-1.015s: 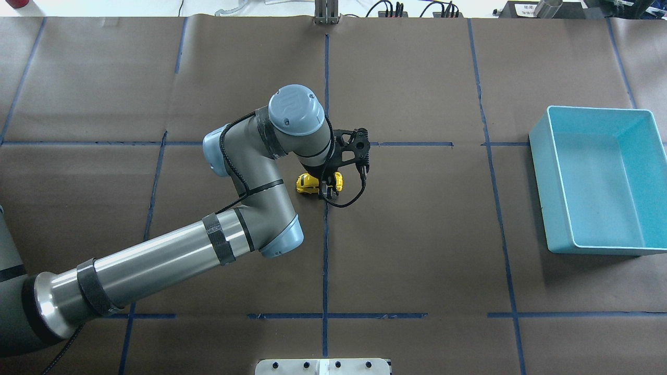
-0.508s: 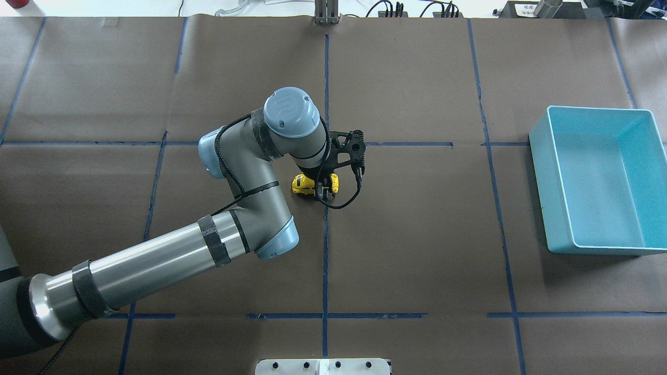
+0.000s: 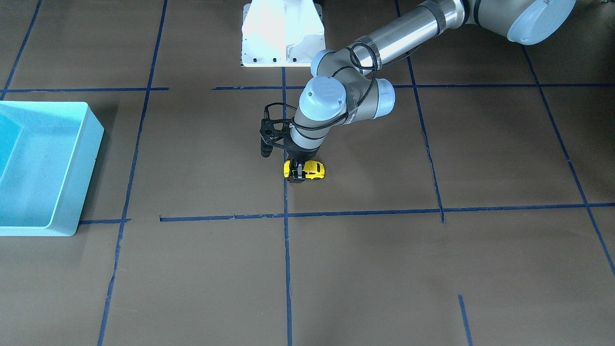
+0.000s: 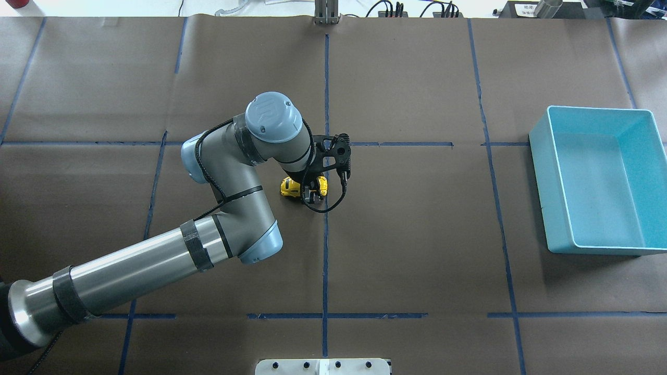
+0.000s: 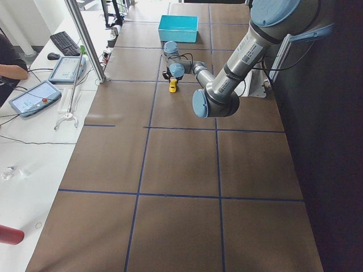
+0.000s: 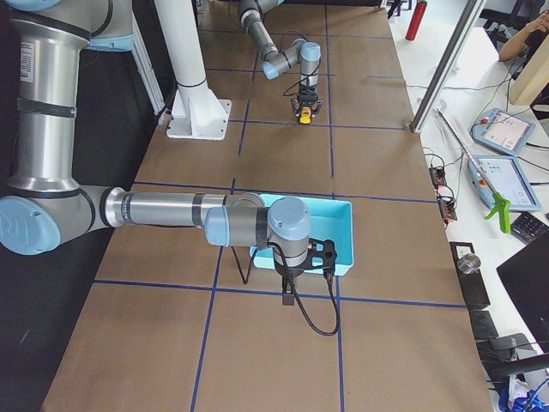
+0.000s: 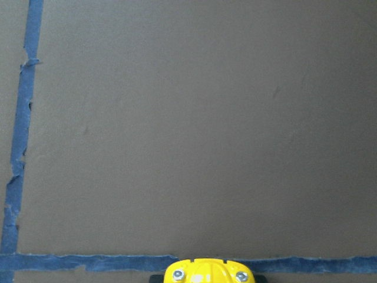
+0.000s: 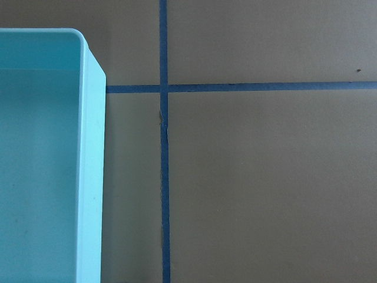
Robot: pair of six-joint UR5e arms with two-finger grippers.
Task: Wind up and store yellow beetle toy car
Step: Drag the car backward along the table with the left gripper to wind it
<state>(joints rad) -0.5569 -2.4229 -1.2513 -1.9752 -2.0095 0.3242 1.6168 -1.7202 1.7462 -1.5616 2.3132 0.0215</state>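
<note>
1. The left arm's fingers [image 3: 297, 176] are pinched across the tiny yellow beetle toy car [image 3: 312, 169], with yellow showing on either side.
2. The car sits on the brown tabletop [image 4: 417, 234], well apart from the light blue plastic bin [image 4: 542, 192].
3. For the right arm's fingers [image 6: 288, 292], I cannot tell the spread.

Six views, one brown paper-covered counter [image 4: 417, 234].
Overhead and front cameras look steeply down from opposite sides; side cameras look along it from each end; wrist cameras sit close. Both high views share the light blue plastic bin [image 4: 599, 177].
</note>
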